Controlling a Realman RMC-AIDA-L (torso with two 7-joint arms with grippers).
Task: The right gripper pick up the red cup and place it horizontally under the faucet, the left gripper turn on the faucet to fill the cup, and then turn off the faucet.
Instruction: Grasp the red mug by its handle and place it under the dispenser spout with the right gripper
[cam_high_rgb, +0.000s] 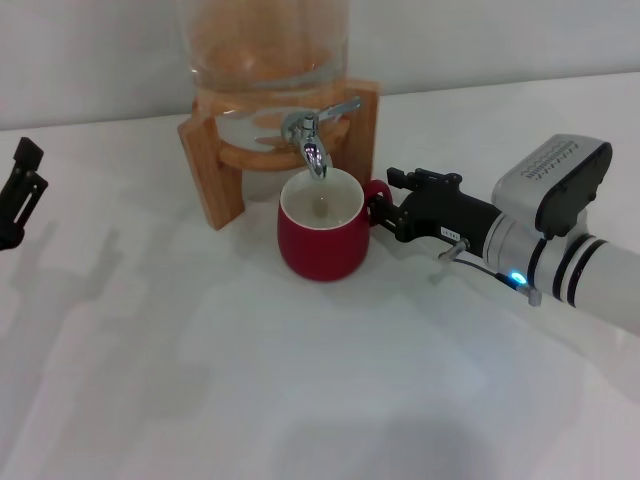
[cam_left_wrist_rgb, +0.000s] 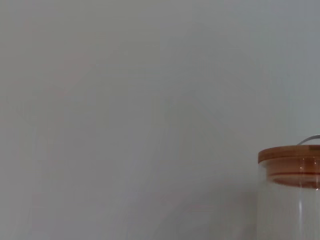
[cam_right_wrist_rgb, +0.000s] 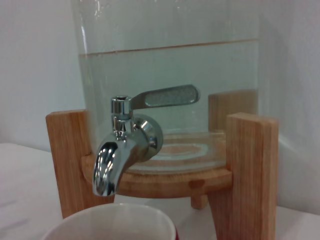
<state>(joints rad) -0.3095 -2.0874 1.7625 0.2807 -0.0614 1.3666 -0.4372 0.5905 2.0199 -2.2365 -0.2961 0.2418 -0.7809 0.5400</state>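
Head view: the red cup (cam_high_rgb: 323, 236) stands upright on the bench (cam_high_rgb: 300, 400) under the faucet (cam_high_rgb: 312, 140); the right hand (cam_high_rgb: 384, 213) is at its handle, fingers parted. The left hand (cam_high_rgb: 20, 190) waits far left, fingers apart. Right wrist view: the faucet (cam_right_wrist_rgb: 122, 150) hangs over the cup's rim (cam_right_wrist_rgb: 112, 222).

The red cup (cam_high_rgb: 322, 234) stands at centre frame under the faucet (cam_high_rgb: 313, 142), before the wooden stand (cam_high_rgb: 215, 165); right gripper (cam_high_rgb: 381, 213) at its handle, left gripper (cam_high_rgb: 20, 190) far left

No text can be read; a small white label on the right gripper (cam_high_rgb: 385, 212), at 3 o'clock from the cup (cam_high_rgb: 322, 236), is illegible.
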